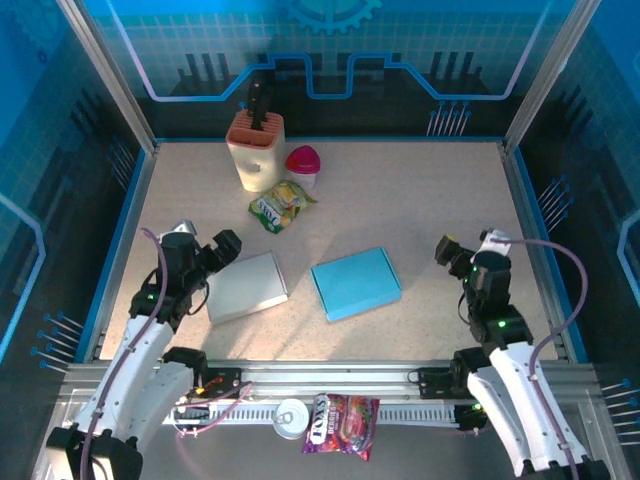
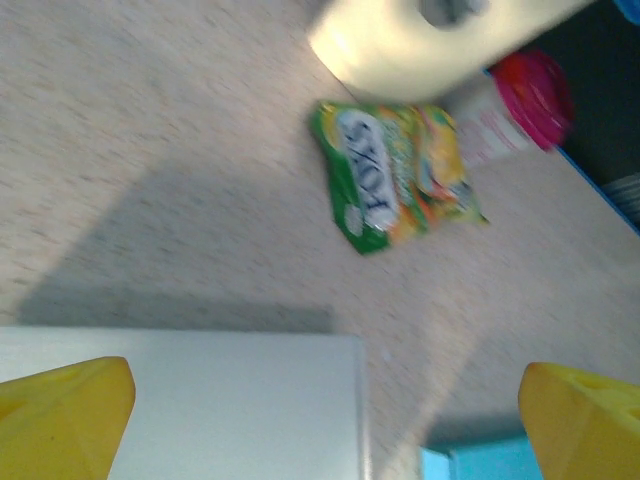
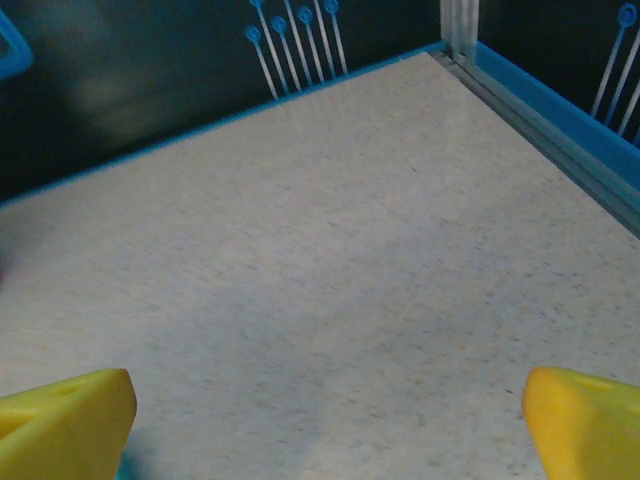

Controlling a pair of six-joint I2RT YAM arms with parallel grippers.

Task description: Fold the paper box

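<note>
- The blue paper box (image 1: 355,283) lies closed and flat on the table (image 1: 420,190), near the middle and a little to the right; the left wrist view catches only its corner (image 2: 480,462) at the bottom edge
- Just left of it, apart from it, lies a white flat box (image 1: 247,287); the left wrist view shows its far right corner (image 2: 200,400) close up, with bare table between it and the blue corner
- The left gripper (image 1: 222,250) sits at the white box's left far corner; from the wrist its yellow fingertips (image 2: 60,415) stand spread wide with nothing between them
- The right gripper (image 1: 462,250) is to the right of the blue box, well apart from it; its wrist view shows spread fingertips (image 3: 585,420) over bare table, pinching nothing
- Farther off stand a cream knife holder (image 1: 256,148), a pink-lidded jar (image 1: 303,163) and a green snack packet (image 1: 281,205), blurred in the left wrist view
- The top view alone shows a tin can (image 1: 291,417) and a sweets bag (image 1: 342,422) on the near rail
</note>
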